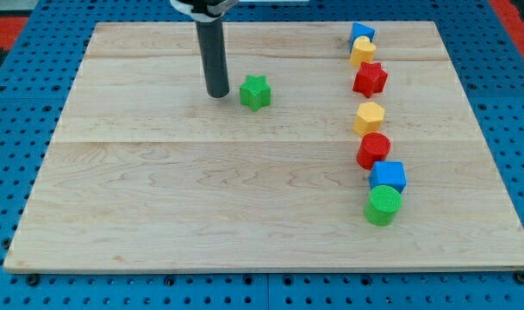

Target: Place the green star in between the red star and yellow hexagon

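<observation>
My tip [217, 93] stands just left of the green star [255, 91], well apart from the red star [370, 79] and yellow hexagon [369, 117]; the star lies flat with no long axis, and the rod carries no gripper.

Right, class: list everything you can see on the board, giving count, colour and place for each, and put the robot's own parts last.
green star: one, green, upper middle of the board
blue block: one, blue, top of the right-hand column, shape unclear
yellow block: one, yellow, just below it
red star: one, red, next down
yellow hexagon: one, yellow, mid column
red cylinder: one, red, below the hexagon
blue cube: one, blue, lower
green cylinder: one, green, column's bottom
wooden board: one, pale wood
my tip: one, dark rod, just left of the green star
</observation>
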